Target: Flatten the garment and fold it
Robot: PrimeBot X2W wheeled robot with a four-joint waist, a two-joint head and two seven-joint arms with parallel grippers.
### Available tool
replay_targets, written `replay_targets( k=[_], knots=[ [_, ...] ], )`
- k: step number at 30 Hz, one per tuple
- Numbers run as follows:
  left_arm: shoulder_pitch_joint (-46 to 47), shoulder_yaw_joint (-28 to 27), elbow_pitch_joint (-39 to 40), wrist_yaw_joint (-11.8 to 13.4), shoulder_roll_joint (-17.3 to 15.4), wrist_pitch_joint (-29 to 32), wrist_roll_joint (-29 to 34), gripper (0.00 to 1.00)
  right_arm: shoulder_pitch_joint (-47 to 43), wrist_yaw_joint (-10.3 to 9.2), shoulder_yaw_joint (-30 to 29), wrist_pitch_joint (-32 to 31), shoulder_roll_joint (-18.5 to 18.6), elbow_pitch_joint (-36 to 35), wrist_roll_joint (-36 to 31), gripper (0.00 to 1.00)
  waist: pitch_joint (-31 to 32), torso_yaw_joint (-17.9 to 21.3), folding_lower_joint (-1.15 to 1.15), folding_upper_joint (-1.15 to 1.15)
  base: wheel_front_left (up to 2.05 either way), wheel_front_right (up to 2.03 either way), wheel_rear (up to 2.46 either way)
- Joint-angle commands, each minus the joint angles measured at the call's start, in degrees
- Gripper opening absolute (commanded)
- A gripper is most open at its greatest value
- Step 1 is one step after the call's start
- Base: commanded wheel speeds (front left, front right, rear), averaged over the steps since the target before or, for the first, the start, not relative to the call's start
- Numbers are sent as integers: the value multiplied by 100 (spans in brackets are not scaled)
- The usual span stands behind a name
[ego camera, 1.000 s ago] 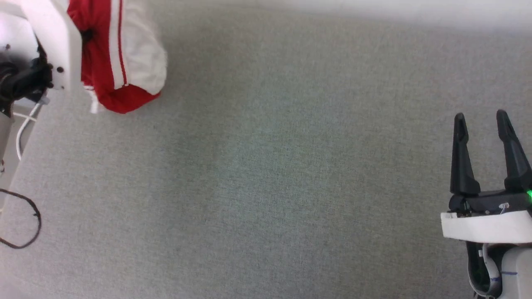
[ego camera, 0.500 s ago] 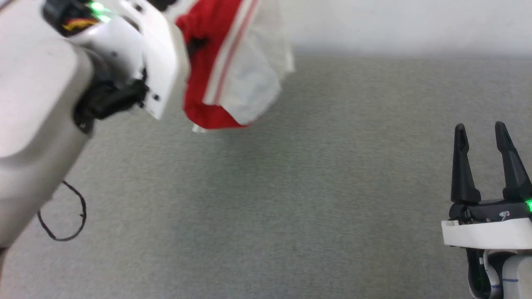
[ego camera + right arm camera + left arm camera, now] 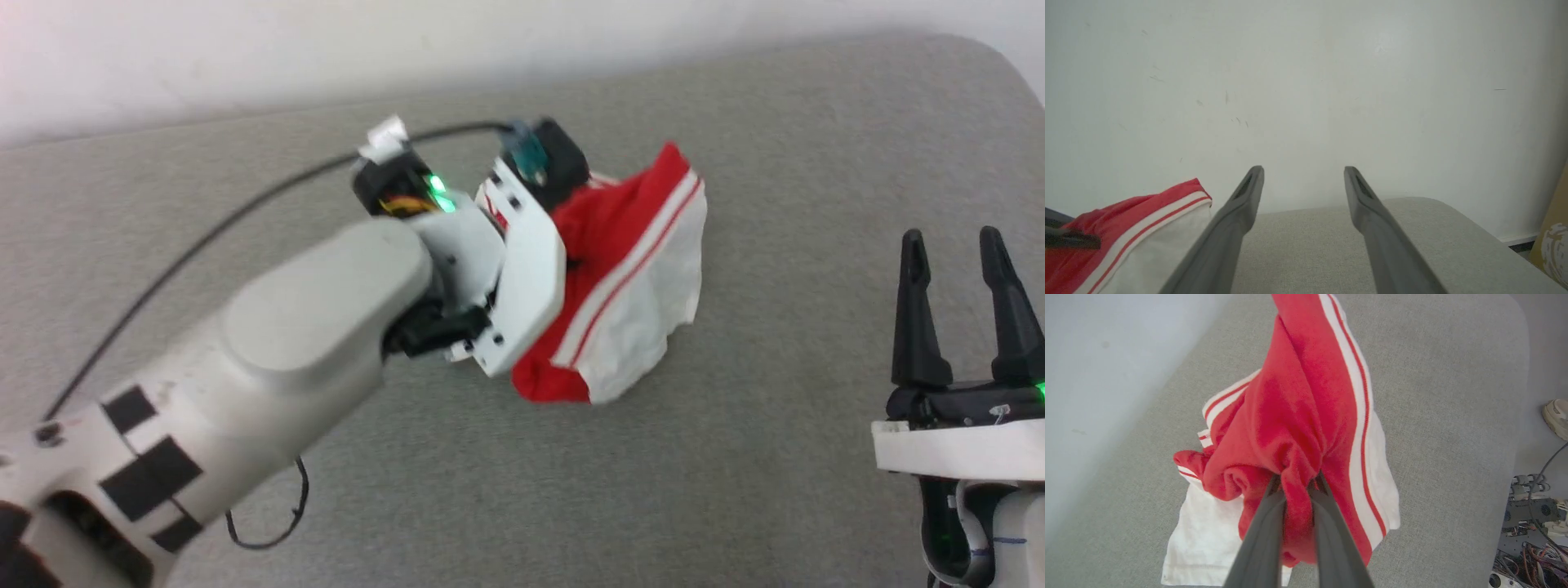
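head view, left to right: the robot's pale left arm (image 3: 269,351) reaches in from the lower left. the left gripper (image 3: 1295,484) at its end is pinched tight on a bunched red fold of the garment (image 3: 629,269). this red jersey with white sleeves sits crumpled just above the middle of the frame, part lifted, part resting on the surface. at the lower right the right gripper (image 3: 955,245) hovers with its 2 fingers spread and nothing between them, well apart from the cloth. likely trouble: the pinch seems to hold several layers, so a pull may drag the whole bundle rather than open it, or the wad may slip free. the arm's black cable (image 3: 229,220) could also snag. the surface (image 3: 735,506) is grey woven fabric with a rounded corner at the upper right. a plain white wall (image 3: 1306,81) stands behind it. at the left wrist view's right edge, tangled wires (image 3: 1527,547) lie on the floor.
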State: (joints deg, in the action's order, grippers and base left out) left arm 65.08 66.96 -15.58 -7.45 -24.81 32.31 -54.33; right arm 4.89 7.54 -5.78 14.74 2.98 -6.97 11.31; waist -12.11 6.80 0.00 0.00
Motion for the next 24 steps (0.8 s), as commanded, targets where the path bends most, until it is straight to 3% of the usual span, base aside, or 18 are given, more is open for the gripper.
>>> replay_targets(
  k=[1, 8, 14, 15, 16, 22, 24],
  knots=[
    [-127, 184, -163, -3, 123, -92, -63, 0, 111, -5, -38, 26, -11, -13, 62, 100, -369, 500, 0, 0, 0, 0, 0],
    [-678, 606, -840, -3, 717, -312, -94, 0, 176, -5, -21, 26, -11, -9, 168, 100, -610, 716, 0, 0, 0, 0, 0],
    [-1162, 637, -937, -3, 917, -241, 77, 0, 208, -5, -52, 26, -11, 21, 131, 100, -564, 661, 0, 0, 0, 0, 0],
    [-1163, 637, -961, -3, 922, -363, 165, 45, 202, -5, -64, 26, -11, 31, 111, 100, -520, 626, 0, 0, 0, 0, 0],
    [-1137, 638, -992, -3, 920, -582, 278, 100, 195, -5, -70, 26, -11, 37, 94, 100, -473, 595, 0, 0, 0, 0, 0],
    [-1002, 431, -1189, 4, 924, -2352, 550, 100, 15, -5, -125, 26, -11, 76, -6, 100, -43, 356, 0, 0, 0, 0, 0],
    [-1015, 229, -1194, 134, 896, -3009, 683, 100, -70, -5, -151, 26, -11, 91, -27, 100, 99, 261, 0, 0, 0, 0, 0]
  ],
)
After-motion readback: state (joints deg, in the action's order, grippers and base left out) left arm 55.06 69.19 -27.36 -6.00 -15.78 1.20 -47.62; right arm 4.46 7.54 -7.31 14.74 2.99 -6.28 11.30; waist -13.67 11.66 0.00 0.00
